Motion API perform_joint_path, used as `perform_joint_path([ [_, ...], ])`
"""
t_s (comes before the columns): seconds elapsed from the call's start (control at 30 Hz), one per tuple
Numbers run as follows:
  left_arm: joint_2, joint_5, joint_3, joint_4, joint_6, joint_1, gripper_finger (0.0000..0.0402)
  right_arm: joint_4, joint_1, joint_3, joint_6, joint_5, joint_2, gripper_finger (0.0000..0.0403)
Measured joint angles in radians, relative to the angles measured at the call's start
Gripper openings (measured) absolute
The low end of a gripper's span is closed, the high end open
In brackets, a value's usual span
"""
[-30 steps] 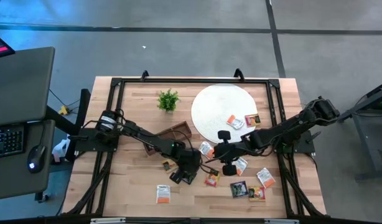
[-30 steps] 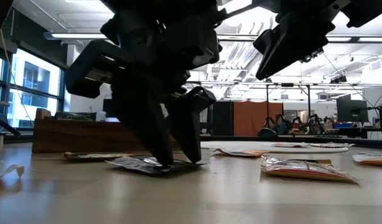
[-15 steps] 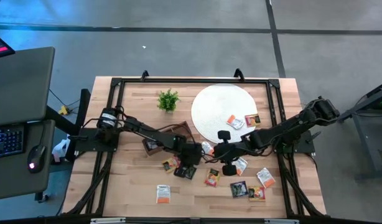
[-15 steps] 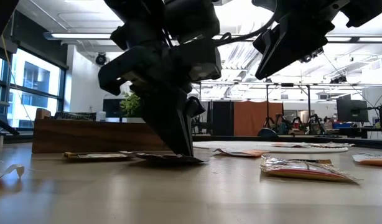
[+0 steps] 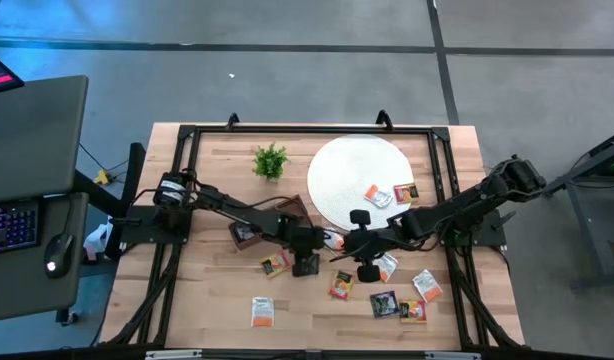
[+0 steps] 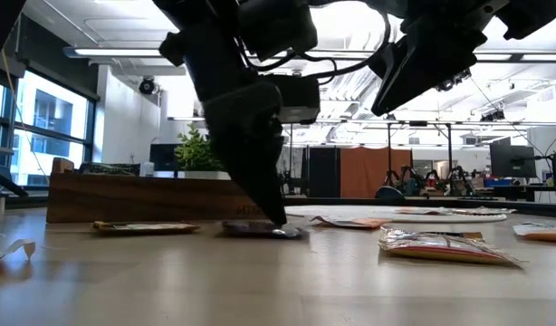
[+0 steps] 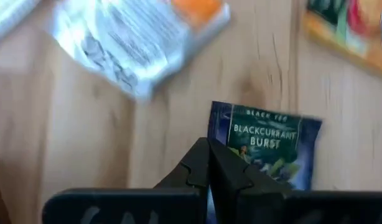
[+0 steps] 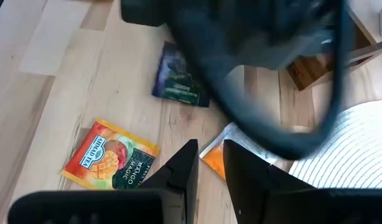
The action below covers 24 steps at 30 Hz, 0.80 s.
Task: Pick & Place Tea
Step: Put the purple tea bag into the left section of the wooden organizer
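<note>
Right wrist view: left arm point(image 8: 265, 56) over, seemingly hiding, blackcurrant sachet point(image 8: 178, 78).

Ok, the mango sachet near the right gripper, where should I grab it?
The mango sachet lies flat on the wood, clear of its neighbours, so probably bring the right gripper straight down and pinch one short edge, as the left gripper rests on the blackcurrant sachet.

"BLACKCURRANT BURST" on dark sachet point(image 7: 264, 147)

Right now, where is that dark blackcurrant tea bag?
The blackcurrant sachet lies mid-table under the left gripper, between the wooden tray and an orange sachet.
</note>
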Motion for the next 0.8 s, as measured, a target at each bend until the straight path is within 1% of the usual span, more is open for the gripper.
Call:
perform_joint_path([
  [0.03,0.0,-0.003,0.001,0.024,0.0,0.001,0.0001,0.001,0.0,0.0,0.0,0.0,0.0,0.0071],
  [0.13,-0.059,-0.023,-0.001,-0.005,0.01,0.001,0.0001,0.01,0.0,0.0,0.002,0.0,0.0,0.0071],
  [0.23,-0.098,-0.028,0.006,-0.016,0.054,0.0,0.0001,0.015,0.0,0.0,0.002,-0.004,0.0,0.0071],
  [0.43,-0.102,-0.028,0.002,-0.127,0.038,0.0,0.0001,0.031,-0.001,0.0,0.032,0.0,0.001,0.0071],
  [0.5,-0.102,-0.023,0.002,-0.156,0.078,-0.002,0.0001,0.03,0.0,0.0,0.03,0.0,0.001,0.0071],
  [0.57,-0.102,-0.022,0.002,-0.146,0.118,-0.008,0.0001,0.031,0.0,0.0,0.029,0.0,0.001,0.0071],
  [0.67,-0.102,-0.025,0.003,-0.12,0.133,-0.01,0.0001,0.038,0.0,0.0,0.029,0.0,0.001,0.0071],
  [0.8,-0.102,-0.067,0.003,-0.127,0.135,-0.008,0.0001,0.039,0.0,0.0,0.029,0.0,0.001,0.0071],
])
